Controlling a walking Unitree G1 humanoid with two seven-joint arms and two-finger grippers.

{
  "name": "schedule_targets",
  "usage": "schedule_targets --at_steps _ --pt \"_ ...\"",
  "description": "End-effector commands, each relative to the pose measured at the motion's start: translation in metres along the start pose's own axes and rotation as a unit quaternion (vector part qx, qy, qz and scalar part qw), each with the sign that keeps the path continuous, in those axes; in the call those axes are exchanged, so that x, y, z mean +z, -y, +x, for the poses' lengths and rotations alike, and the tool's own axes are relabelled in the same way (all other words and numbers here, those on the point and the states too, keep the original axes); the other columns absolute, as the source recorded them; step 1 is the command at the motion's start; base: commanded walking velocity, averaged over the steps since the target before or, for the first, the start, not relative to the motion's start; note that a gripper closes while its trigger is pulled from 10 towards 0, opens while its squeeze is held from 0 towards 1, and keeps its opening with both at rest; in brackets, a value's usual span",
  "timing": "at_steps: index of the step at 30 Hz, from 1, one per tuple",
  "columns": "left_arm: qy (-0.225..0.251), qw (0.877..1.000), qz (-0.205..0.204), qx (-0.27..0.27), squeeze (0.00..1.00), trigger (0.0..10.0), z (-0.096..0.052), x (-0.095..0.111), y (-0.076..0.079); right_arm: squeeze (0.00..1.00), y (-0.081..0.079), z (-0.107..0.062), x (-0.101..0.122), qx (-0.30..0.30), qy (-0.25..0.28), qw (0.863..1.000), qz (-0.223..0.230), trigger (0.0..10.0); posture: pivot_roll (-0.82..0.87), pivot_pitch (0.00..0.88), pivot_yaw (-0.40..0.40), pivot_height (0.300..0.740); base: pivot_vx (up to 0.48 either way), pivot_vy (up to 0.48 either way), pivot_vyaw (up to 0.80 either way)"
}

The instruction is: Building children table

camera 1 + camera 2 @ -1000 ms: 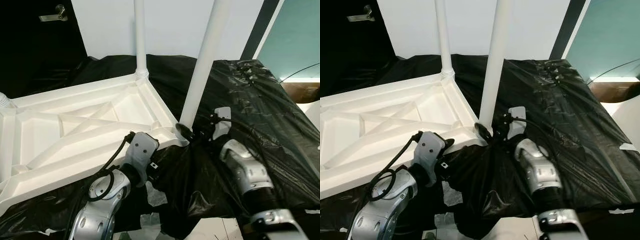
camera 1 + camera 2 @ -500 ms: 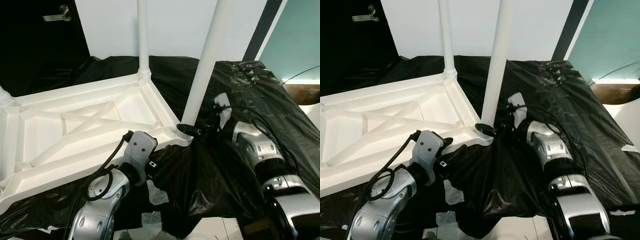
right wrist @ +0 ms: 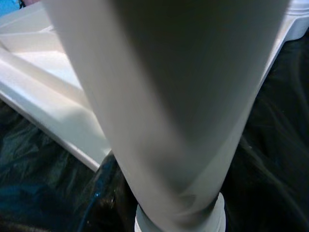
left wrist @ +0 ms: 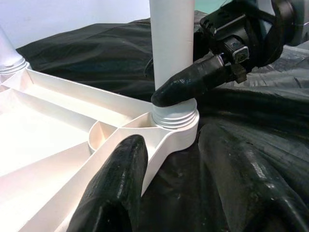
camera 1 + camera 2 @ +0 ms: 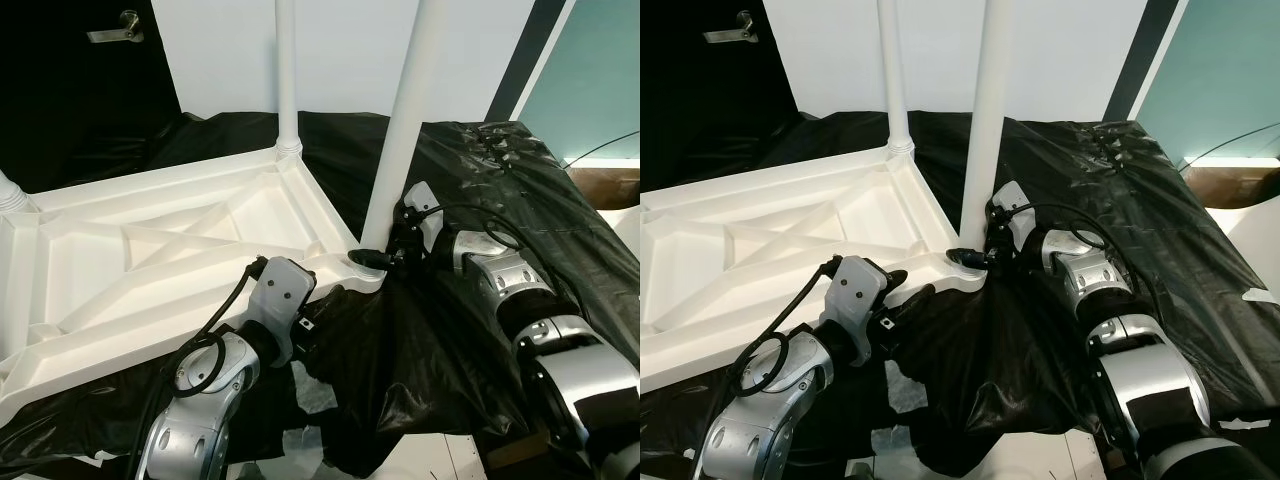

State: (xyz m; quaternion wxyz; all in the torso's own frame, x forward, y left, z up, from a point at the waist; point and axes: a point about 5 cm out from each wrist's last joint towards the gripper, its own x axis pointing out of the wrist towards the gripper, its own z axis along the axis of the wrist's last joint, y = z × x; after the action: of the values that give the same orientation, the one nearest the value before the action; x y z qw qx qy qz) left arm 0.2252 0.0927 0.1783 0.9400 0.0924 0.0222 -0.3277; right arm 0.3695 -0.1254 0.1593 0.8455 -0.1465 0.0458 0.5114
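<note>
Straightened from its earlier lean, the near table leg [image 5: 400, 130] stands upright in the upturned tabletop's [image 5: 150, 250] corner socket, right gripper [image 5: 375, 258] clasped round its base; left gripper [image 4: 186, 193], fingers spread, straddles the tabletop's edge.

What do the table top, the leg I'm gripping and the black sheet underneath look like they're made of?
Table top: likely moulded plastic, matte white, with cast ribs underneath. Leg: smooth white tube, probably plastic, threaded at its base. Black sheet: thin glossy plastic film, wrinkled and shiny. Right gripper holds the leg's base.
</note>
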Motion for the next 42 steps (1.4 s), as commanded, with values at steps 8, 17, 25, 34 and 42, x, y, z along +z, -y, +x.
schedule_targets --at_steps 8,17,25,34,42 --pt "-0.004 0.999 0.000 0.045 0.00 10.0 0.000 -0.002 -0.004 0.00 -0.007 0.001 -0.011 0.028 -0.017 0.999 0.006 0.0 0.18 0.024 -0.070 0.740 0.000 0.000 0.00" --pt "-0.005 0.999 -0.003 0.041 0.00 10.0 0.001 -0.003 -0.001 0.00 -0.010 0.008 -0.018 -0.093 0.005 0.991 0.097 10.0 0.15 0.025 -0.075 0.740 0.000 0.000 0.00" --pt "-0.007 1.000 -0.005 0.027 0.00 10.0 0.002 -0.005 0.001 0.00 -0.030 0.021 -0.030 -0.199 -0.012 0.971 0.135 10.0 0.14 0.021 -0.068 0.740 0.000 0.000 0.00" --pt "-0.008 1.000 -0.003 0.017 0.00 10.0 0.003 -0.006 0.003 0.00 -0.066 0.023 -0.021 -0.336 0.004 0.922 0.193 10.0 0.14 0.006 -0.068 0.740 0.000 0.000 0.00" --pt "-0.007 1.000 -0.002 0.019 0.00 10.0 0.004 -0.005 0.002 0.00 -0.066 0.018 -0.020 -0.349 0.008 0.915 0.204 10.0 0.14 0.000 -0.066 0.740 0.000 0.000 0.00"
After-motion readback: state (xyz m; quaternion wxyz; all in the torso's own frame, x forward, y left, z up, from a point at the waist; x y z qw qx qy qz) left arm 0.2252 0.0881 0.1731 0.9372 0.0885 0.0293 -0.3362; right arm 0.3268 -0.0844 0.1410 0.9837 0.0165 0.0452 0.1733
